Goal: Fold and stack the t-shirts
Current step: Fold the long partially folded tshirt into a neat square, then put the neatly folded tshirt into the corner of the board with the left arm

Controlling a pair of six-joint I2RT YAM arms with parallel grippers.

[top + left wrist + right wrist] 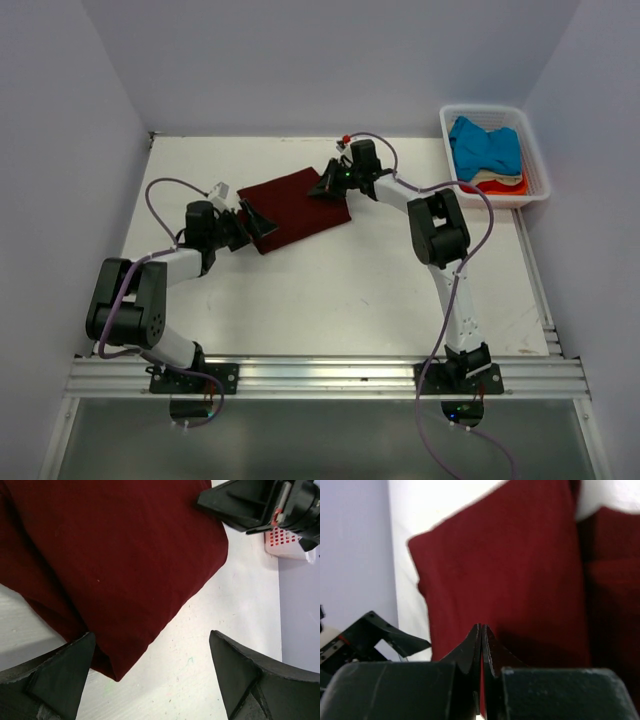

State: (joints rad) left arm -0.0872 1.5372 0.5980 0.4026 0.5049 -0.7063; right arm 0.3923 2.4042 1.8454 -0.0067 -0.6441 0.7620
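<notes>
The dark maroon soft cloth t-shirt (298,208) lies mid-way on the white table (350,290). I judge it limp and light, best taken at corners. The right gripper (323,185) pinches its 1 o'clock edge; the left gripper (258,222) gapes wide at 8 o'clock.

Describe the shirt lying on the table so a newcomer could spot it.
On the white table, look toward the far middle. The maroon t-shirt lies there folded flat. It alone is outside the white basket, where a blue t-shirt tops the other shirts.
</notes>
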